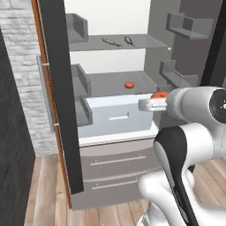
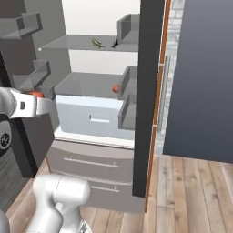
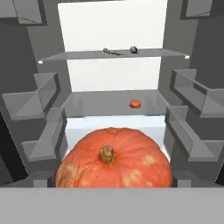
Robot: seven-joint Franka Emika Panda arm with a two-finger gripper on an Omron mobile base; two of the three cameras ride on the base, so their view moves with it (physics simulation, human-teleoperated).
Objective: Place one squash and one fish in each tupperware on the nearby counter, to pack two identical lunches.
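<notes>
An orange-red squash [image 3: 113, 158] with a brown stem is held in the hand, in front of the fridge's middle shelf [image 1: 110, 84]. From the base it shows as squash [image 1: 160, 94] in my gripper [image 1: 152, 104], whose jaws stand wide and hold it. A second squash [image 1: 129, 84] rests farther back on the middle shelf. On the top shelf lie a slender yellow-green fish [image 1: 111, 42] and a plumper dark fish [image 1: 129, 41]. The tupperware and the counter are out of view.
The fridge door [image 1: 57, 88] stands open on the left, with grey bins [image 1: 81, 84] on it. More bins [image 1: 178, 75] line the right side. A white drawer [image 1: 117, 115] sits under the middle shelf, freezer drawers [image 1: 114, 170] below, then wooden floor.
</notes>
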